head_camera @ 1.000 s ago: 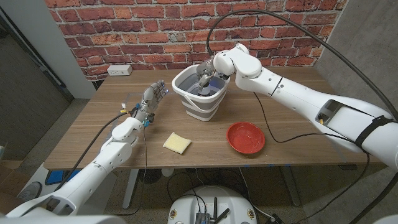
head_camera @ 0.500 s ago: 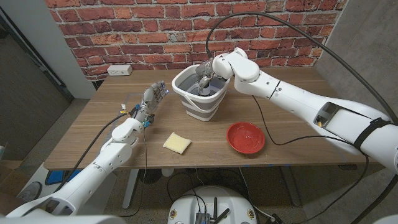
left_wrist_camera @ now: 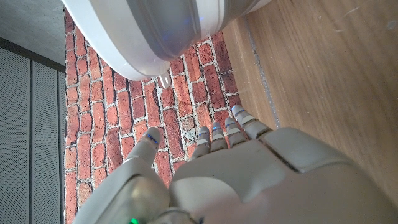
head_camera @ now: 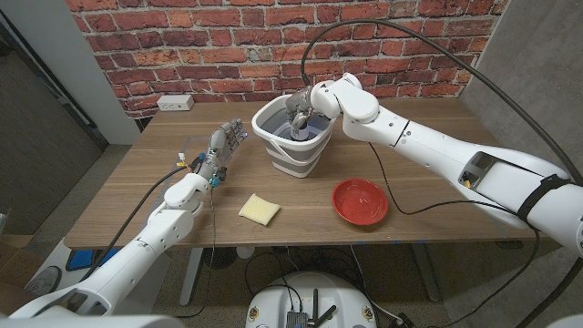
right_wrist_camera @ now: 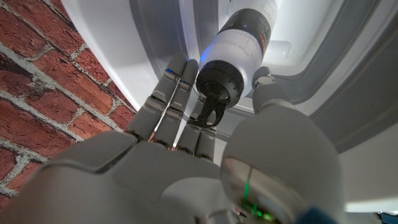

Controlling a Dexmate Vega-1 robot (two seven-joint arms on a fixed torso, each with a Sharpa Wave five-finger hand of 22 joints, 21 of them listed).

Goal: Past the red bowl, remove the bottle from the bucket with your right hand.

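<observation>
White and grey, the collapsible plastic bucket (head_camera: 293, 137) stands on my wooden desk (head_camera: 428, 173) toward the brick wall (head_camera: 228, 55), with the shallow red bowl (head_camera: 360, 200) nearer me and to its right. My right hand (head_camera: 299, 111) reaches down past the rim into the bucket. In the right wrist view that hand (right_wrist_camera: 205, 155) has its fingers (right_wrist_camera: 168, 102) on one side of the white bottle with the black cap (right_wrist_camera: 239, 53) and the thumb on the other, close around the cap end; I cannot tell whether they actually grip it. The bottle is inside the bucket. My left hand (head_camera: 219, 150) stands at the desk's left part, fingers apart, holding nothing. A yellow square sponge (head_camera: 260, 210) lies between that hand and the bowl.
</observation>
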